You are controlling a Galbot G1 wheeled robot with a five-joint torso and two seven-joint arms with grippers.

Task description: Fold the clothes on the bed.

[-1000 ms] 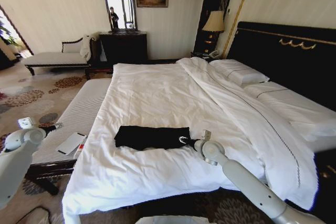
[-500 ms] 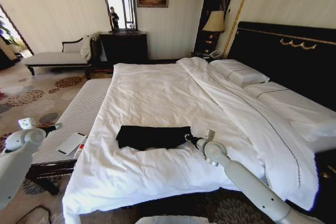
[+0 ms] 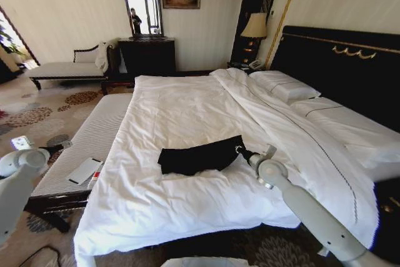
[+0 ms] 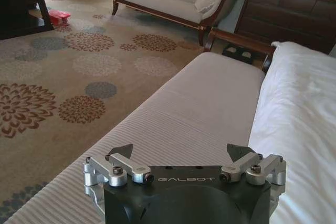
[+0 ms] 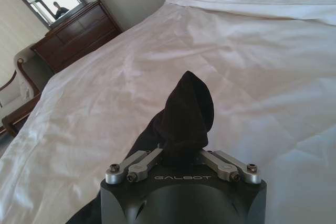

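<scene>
The bed [image 3: 187, 110], made up in white under its dark headboard, gives a broad flat surface for folding, and the black T-shirt [image 3: 200, 156] lies on its near part, already gathered into a narrow band running left to right. The band's right end is lifted off the duvet because the right gripper [image 3: 241, 151] has its jaws pinched on that end; in the right wrist view the dark fabric [image 5: 184, 114] bunches up between the closed linkages, a grip that looks meant to carry the end over or drag the bundle. The left gripper [image 4: 181, 156] hangs well to the left, off the bed and above the striped bench [image 4: 199, 108] that stands along the bed's left side, jaws spread wide and empty, apparently parked clear so the right arm can work alone.
</scene>
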